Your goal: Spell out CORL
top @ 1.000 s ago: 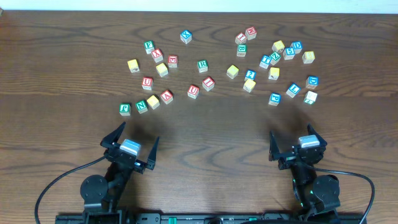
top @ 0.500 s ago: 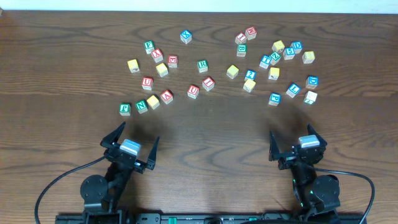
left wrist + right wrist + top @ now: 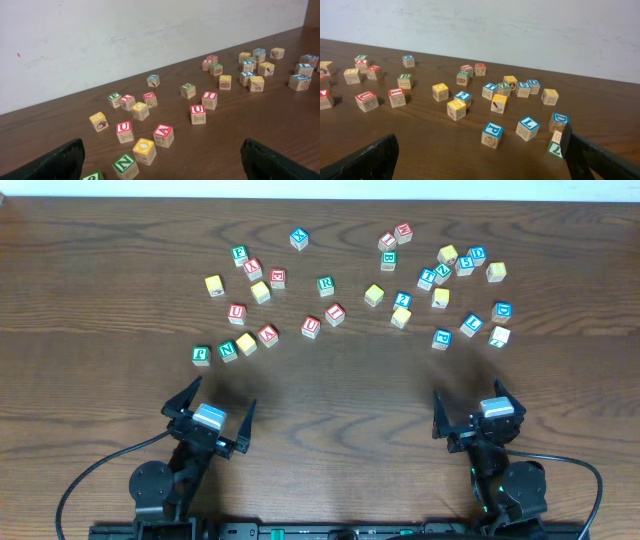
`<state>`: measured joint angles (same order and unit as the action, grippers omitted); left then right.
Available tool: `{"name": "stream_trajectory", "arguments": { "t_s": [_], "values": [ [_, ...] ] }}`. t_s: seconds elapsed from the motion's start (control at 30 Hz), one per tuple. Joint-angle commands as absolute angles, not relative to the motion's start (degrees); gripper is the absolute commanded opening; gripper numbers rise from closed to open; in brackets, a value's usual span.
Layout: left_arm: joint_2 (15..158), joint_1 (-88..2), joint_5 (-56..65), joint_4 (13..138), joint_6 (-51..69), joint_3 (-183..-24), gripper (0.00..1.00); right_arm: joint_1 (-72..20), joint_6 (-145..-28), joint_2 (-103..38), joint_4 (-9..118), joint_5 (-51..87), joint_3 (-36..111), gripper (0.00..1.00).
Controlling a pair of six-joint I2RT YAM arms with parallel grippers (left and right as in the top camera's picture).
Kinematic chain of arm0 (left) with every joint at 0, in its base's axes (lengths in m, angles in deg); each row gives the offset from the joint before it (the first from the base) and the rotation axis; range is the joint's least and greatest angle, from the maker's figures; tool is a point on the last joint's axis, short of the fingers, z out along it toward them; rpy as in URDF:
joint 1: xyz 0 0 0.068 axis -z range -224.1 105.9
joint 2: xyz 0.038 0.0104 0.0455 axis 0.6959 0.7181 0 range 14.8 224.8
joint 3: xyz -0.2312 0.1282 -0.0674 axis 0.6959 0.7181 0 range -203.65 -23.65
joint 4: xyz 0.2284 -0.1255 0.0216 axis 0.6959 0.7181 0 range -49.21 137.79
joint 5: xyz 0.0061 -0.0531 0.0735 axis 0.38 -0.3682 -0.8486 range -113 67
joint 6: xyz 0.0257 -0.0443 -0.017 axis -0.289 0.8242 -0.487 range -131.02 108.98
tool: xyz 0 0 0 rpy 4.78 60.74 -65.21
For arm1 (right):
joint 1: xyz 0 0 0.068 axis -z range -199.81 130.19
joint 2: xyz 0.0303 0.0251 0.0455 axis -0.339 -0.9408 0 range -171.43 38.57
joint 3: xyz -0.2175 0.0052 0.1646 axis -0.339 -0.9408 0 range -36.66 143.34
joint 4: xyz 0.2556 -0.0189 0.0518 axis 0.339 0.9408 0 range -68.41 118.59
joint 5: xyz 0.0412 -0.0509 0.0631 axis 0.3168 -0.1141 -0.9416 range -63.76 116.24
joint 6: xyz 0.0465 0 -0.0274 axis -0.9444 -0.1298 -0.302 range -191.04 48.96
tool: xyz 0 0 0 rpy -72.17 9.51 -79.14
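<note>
Small wooden letter cubes lie scattered across the far half of the table. The green R cube (image 3: 326, 283) sits near the centre and also shows in the left wrist view (image 3: 188, 90) and the right wrist view (image 3: 405, 80). The blue L cube (image 3: 471, 324) lies at the right, close ahead in the right wrist view (image 3: 527, 127). A yellow O cube (image 3: 246, 344) lies near left, just ahead in the left wrist view (image 3: 144, 150). Other yellow cubes (image 3: 374, 295) are too small to read. My left gripper (image 3: 225, 393) and right gripper (image 3: 467, 390) are open, empty, near the front edge.
Red-lettered cubes U (image 3: 311, 326), I (image 3: 335, 313) and A (image 3: 268, 334) lie left of centre. Green N (image 3: 228, 350) and a blue P (image 3: 492, 134) lie nearest the grippers. A white wall (image 3: 150, 35) stands behind the table's far edge.
</note>
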<state>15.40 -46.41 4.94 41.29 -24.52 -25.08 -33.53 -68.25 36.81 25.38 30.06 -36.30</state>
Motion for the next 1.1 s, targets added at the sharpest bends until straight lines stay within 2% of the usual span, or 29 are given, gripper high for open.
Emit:
{"name": "stream_trajectory", "arguments": {
  "t_s": [0.0, 0.57, 0.87, 1.07],
  "values": [
    [15.0, -46.4, 4.9, 43.3, -24.0, -23.9, 0.98, -33.2, -67.6, 36.8, 25.6, 29.7, -36.3, 0.99],
    [15.0, -46.4, 4.9, 43.1, -24.0, -23.9, 0.98, -33.2, -67.5, 36.8, 25.6, 29.7, -36.3, 0.99],
    [15.8, -46.4, 3.0, 44.5, -14.9, -29.1, 0.98, -33.2, -67.5, 36.8, 25.6, 29.7, -36.3, 0.99],
    [33.3, -46.4, 1.4, 49.9, -14.8, -46.9, 0.98, -33.2, -67.5, 36.8, 25.6, 29.7, -36.3, 0.99]
  ]
}}
